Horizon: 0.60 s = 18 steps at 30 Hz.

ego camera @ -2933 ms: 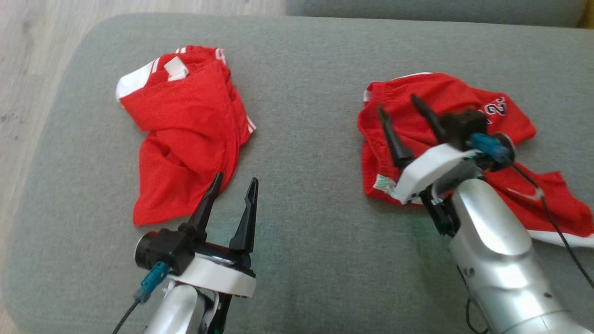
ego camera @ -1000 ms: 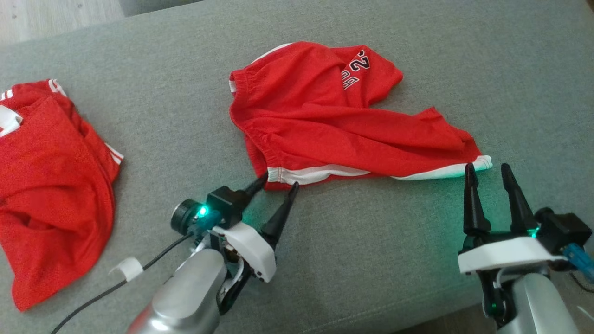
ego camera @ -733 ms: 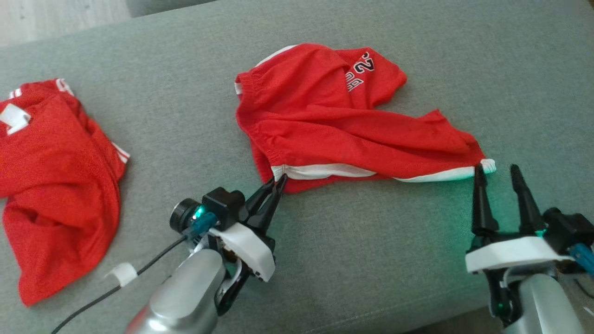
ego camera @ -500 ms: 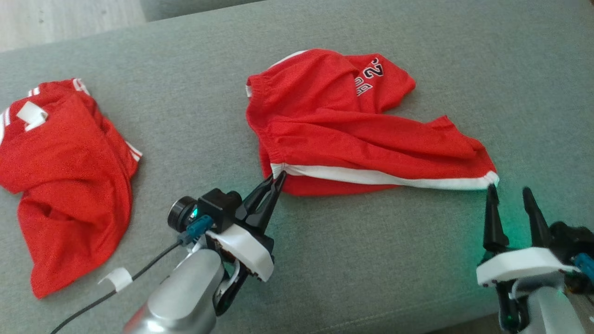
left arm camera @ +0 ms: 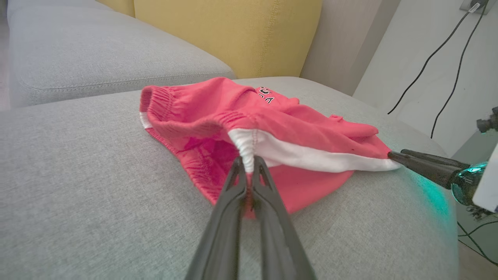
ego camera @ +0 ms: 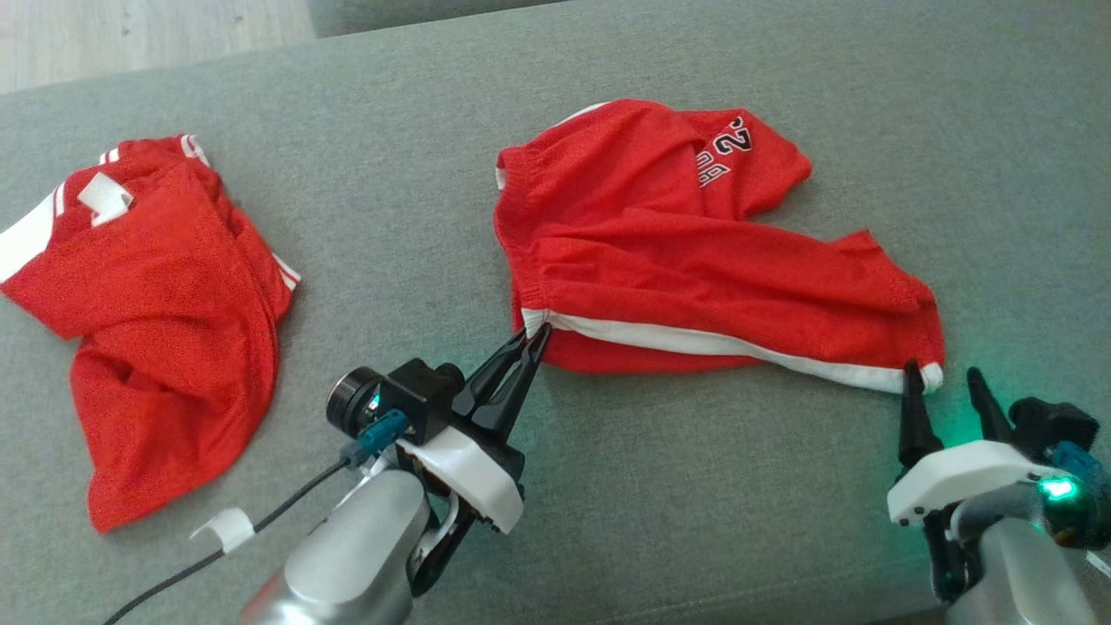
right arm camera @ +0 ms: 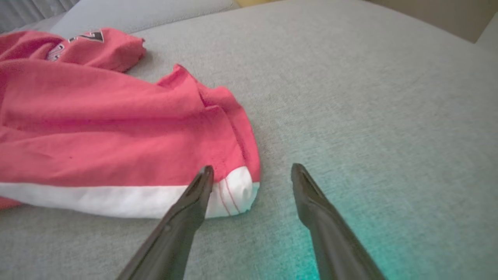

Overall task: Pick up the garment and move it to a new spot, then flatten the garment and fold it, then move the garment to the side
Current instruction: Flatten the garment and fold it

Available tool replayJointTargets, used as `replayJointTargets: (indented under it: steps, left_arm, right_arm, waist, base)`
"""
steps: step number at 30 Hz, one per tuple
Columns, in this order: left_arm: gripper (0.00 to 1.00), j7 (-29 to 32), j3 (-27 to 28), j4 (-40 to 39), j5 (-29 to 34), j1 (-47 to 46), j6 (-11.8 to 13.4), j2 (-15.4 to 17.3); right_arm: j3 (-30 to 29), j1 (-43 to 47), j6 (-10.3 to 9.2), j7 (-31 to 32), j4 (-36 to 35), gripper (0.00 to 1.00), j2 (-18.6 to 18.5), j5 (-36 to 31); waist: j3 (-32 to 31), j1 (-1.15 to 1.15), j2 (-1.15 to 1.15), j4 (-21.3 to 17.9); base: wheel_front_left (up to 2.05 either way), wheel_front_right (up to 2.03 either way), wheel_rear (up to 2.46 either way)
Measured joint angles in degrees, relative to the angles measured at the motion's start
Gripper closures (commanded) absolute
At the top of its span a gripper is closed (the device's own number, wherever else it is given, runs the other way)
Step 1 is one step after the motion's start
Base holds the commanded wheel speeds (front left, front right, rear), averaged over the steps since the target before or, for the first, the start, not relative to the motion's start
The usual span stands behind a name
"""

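Observation:
The garment (ego camera: 694, 260) is a pair of red shorts with a white side stripe and a number print, lying crumpled on the grey cushion. My left gripper (ego camera: 535, 337) is shut on its waistband corner where the white stripe begins; the left wrist view shows that pinch (left arm camera: 247, 165). My right gripper (ego camera: 942, 375) stands open at the far hem corner of the garment (right arm camera: 116, 128). In the right wrist view the white hem end (right arm camera: 237, 190) lies between the right gripper (right arm camera: 251, 171) fingers, beside the left finger.
A second red garment (ego camera: 165, 295) with white stripes lies crumpled on the left of the grey cushion (ego camera: 677, 486). Wooden floor (ego camera: 130, 35) shows at the far left. A yellow backrest (left arm camera: 233, 31) and wall cables (left arm camera: 447, 58) stand beyond the cushion.
My left gripper closed on the waistband corner. The white stripe has pulled straighter between the two corners. The head camera has shifted, so the whole scene sits further right.

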Motion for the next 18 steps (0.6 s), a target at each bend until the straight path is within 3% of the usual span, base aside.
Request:
replayJointTargets:
  steps: [9,10,11,12,13,18]
  left_arm:
    - [1.00,-0.01,-0.52,-0.09,-0.01,0.00,0.01,0.12]
    - [1.00,-0.01,-0.58,-0.09,-0.01,0.00,0.01,0.13]
    - [1.00,-0.01,-0.65,-0.09,-0.01,0.00,0.02,0.14]
    - [1.00,-0.01,-0.70,-0.08,-0.01,0.00,0.03,0.15]
    - [1.00,-0.01,-0.76,-0.07,-0.02,0.00,0.04,0.18]
    - [1.00,-0.02,-0.77,0.00,-0.11,0.12,0.13,0.46]
  right_arm:
    - [0.93,-1.68,0.00,1.94,4.21,0.00,-0.11,-1.05]
    - [1.32,-1.70,0.00,2.01,4.32,0.24,-0.16,-1.04]
    - [1.75,-1.71,0.00,2.42,4.38,0.69,-0.21,-1.02]
    - [2.23,-1.73,0.00,2.47,4.47,0.69,-0.25,-0.92]
    - [2.71,-1.75,0.00,2.63,4.58,1.00,-0.25,-0.58]
    - [4.08,-1.75,0.00,2.87,4.53,1.00,0.01,0.48]
  waist:
    - [0.01,0.00,0.00,0.73]
    - [-0.05,0.00,0.00,0.67]
    - [-0.13,0.00,0.00,0.60]
    - [-0.24,0.00,0.00,0.50]
    - [-0.36,0.00,0.00,0.40]
    - [-1.35,0.00,0.00,-0.28]
  base:
    - [0.00,0.00,0.00]
    - [0.00,0.00,0.00]
    - [0.00,0.00,0.00]
    - [0.00,0.00,0.00]
    - [0.00,0.00,0.00]
    - [0.00,0.00,0.00]
